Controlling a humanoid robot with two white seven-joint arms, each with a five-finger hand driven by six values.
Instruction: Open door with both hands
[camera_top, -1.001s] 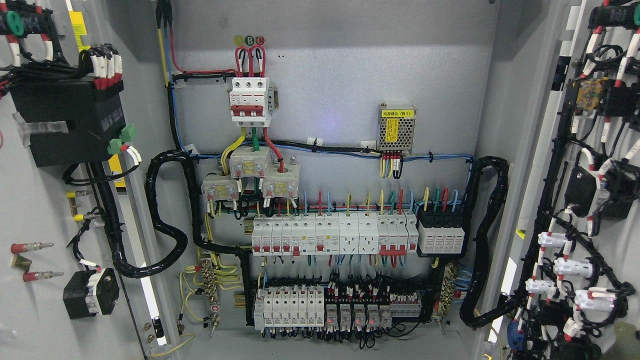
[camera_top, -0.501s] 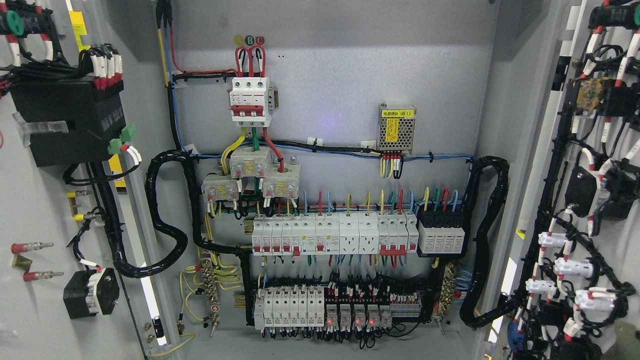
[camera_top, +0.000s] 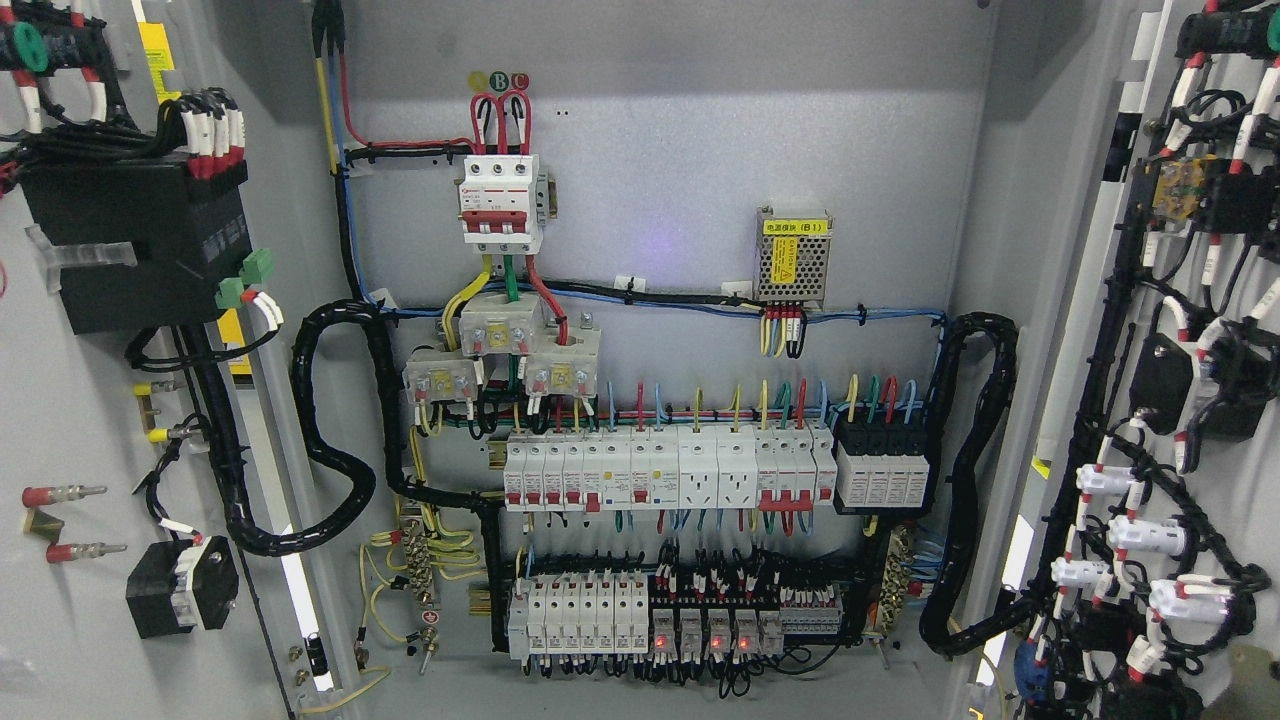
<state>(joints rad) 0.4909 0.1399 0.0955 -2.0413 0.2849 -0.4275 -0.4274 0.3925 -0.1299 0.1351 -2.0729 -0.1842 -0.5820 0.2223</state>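
Note:
Both grey doors of the electrical cabinet stand swung wide open. The left door (camera_top: 70, 420) fills the left edge, its inner face carrying a black box and wired parts. The right door (camera_top: 1250, 460) fills the right edge, its inner face covered with black cables and white connectors. Between them lies the cabinet's back panel (camera_top: 680, 150). Neither of my hands nor any arm shows in the head view.
On the back panel sit a red-and-white main breaker (camera_top: 500, 200), a small power supply with a yellow label (camera_top: 793, 255), a row of white breakers (camera_top: 660, 470) and a lower row of relays (camera_top: 690, 615). Thick black cable looms (camera_top: 330, 440) run down both sides.

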